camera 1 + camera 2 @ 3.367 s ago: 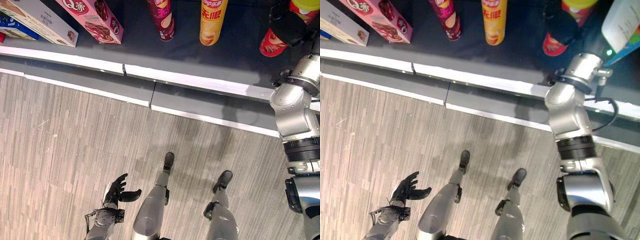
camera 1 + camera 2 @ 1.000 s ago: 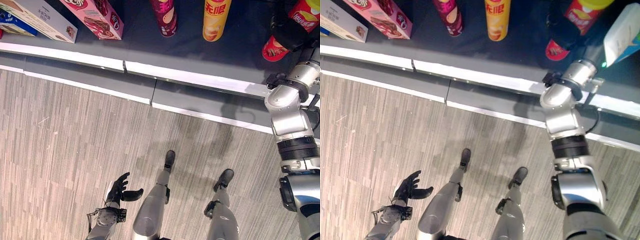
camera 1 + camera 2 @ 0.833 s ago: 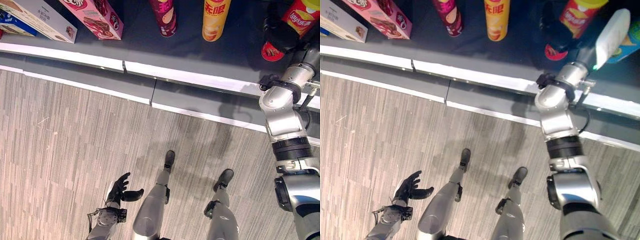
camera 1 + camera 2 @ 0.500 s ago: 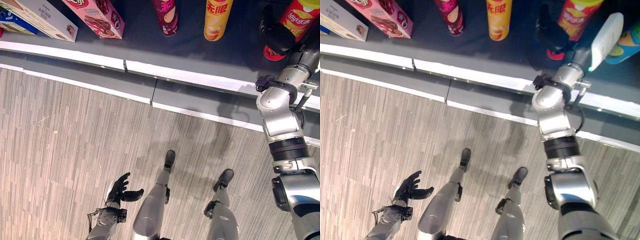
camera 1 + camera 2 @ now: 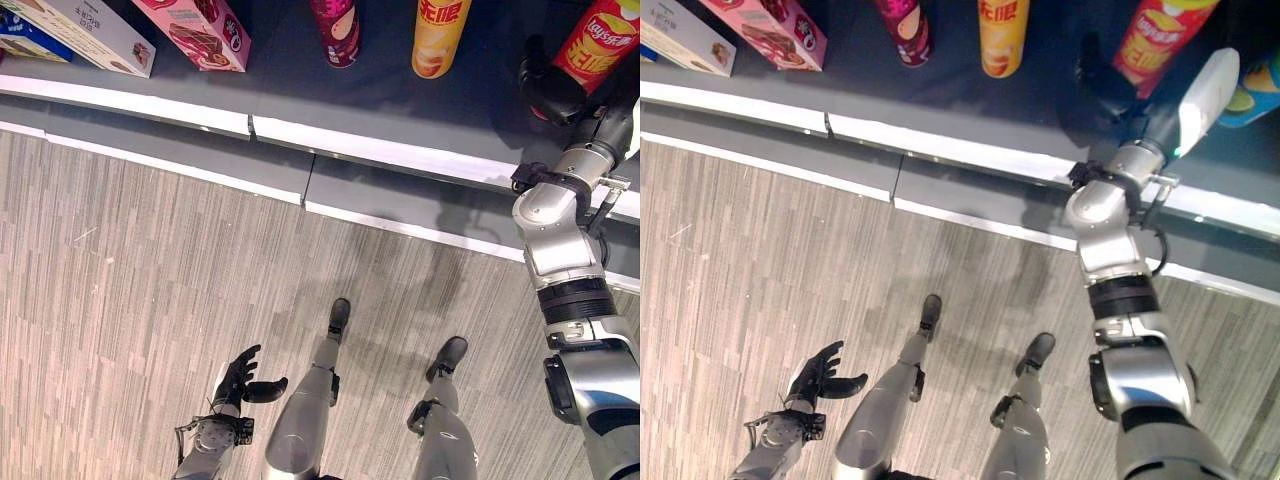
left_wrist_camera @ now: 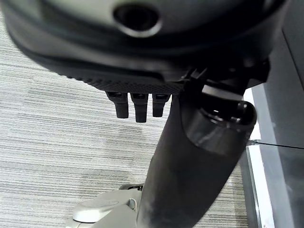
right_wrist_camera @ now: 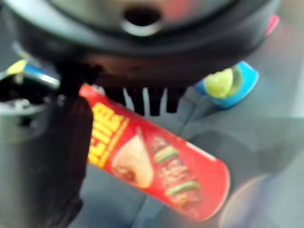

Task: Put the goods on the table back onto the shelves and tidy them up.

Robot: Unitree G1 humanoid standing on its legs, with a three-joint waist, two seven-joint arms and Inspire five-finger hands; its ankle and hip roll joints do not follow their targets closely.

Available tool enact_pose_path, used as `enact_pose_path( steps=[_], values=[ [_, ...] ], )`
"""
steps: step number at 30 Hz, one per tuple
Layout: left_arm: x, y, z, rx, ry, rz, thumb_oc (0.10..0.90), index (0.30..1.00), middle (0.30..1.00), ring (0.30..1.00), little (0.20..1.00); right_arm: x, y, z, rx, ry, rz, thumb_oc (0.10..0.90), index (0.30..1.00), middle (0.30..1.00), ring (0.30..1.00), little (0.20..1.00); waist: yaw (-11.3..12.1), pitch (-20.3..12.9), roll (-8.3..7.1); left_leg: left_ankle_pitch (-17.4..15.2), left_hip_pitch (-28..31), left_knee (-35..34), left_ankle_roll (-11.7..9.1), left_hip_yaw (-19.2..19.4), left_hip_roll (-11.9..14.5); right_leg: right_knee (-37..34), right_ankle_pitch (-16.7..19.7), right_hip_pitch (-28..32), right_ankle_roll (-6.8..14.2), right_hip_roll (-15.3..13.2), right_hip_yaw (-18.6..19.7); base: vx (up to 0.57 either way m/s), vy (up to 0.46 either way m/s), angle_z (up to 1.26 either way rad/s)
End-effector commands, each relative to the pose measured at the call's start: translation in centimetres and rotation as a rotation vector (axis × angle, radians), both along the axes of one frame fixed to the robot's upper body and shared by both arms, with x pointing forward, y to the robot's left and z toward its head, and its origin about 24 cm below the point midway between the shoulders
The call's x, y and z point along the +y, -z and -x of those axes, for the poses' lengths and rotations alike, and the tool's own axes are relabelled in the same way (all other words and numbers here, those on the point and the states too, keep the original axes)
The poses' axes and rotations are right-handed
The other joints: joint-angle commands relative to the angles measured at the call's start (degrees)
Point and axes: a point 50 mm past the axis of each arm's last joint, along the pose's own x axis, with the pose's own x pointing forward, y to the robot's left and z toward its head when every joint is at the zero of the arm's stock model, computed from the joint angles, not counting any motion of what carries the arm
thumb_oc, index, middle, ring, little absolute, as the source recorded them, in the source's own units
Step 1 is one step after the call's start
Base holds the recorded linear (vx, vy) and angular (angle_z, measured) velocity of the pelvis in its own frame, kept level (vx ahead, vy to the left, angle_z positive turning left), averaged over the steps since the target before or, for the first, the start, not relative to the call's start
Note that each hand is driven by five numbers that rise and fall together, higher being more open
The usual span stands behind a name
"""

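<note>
Shelf (image 5: 400, 160): red can (image 5: 598, 45) beside right robot hand (image 5: 548, 90)

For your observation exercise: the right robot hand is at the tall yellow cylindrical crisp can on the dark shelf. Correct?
No. The right robot hand is at the tall red cylindrical crisp can on the dark shelf, as the left eye view shows.
</note>
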Motion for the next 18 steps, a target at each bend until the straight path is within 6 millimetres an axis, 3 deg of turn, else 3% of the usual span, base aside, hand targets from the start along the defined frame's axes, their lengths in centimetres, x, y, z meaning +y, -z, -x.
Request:
enact_pose_path(
  steps=[1, 7, 18],
  values=[
    [1.8, -0.1, 0.7, 0.006, -0.032, -0.070, 0.800, 0.900, 0.900, 0.900, 0.900, 0.6, -4.1, 1.5, -0.197, -0.016, 0.098, 0.800, 0.900, 0.900, 0.900, 0.900, 0.86, -1.44, -2.45, -5.16, 0.65, 0.22, -2.05, 0.36, 0.10, 2.38, -4.03, 1.53, 5.26, -3.66, 1.32, 0.00, 0.000, 0.00],
    [1.8, 0.0, 0.9, 0.011, -0.041, -0.064, 0.800, 0.900, 0.900, 0.900, 0.900, 0.8, -2.7, 0.7, -0.147, -0.061, 0.038, 0.800, 0.900, 0.900, 0.900, 0.900, 0.64, -0.86, -2.62, -5.01, 0.51, 0.22, -2.07, 0.42, 0.28, 2.62, -4.08, 1.11, 5.25, -3.64, 1.36, 0.00, 0.000, 0.00],
    [1.9, -0.1, 0.8, 0.006, -0.040, -0.068, 0.800, 0.900, 0.900, 0.900, 0.900, 0.6, -3.1, 0.5, -0.146, -0.055, 0.031, 0.800, 0.900, 0.900, 0.900, 0.900, 1.00, -0.73, -2.63, -5.04, 0.53, 0.22, -1.98, 0.39, 0.18, 2.69, -4.00, 1.21, 5.26, -3.70, 1.31, 0.00, 0.000, 0.00]
  ],
)
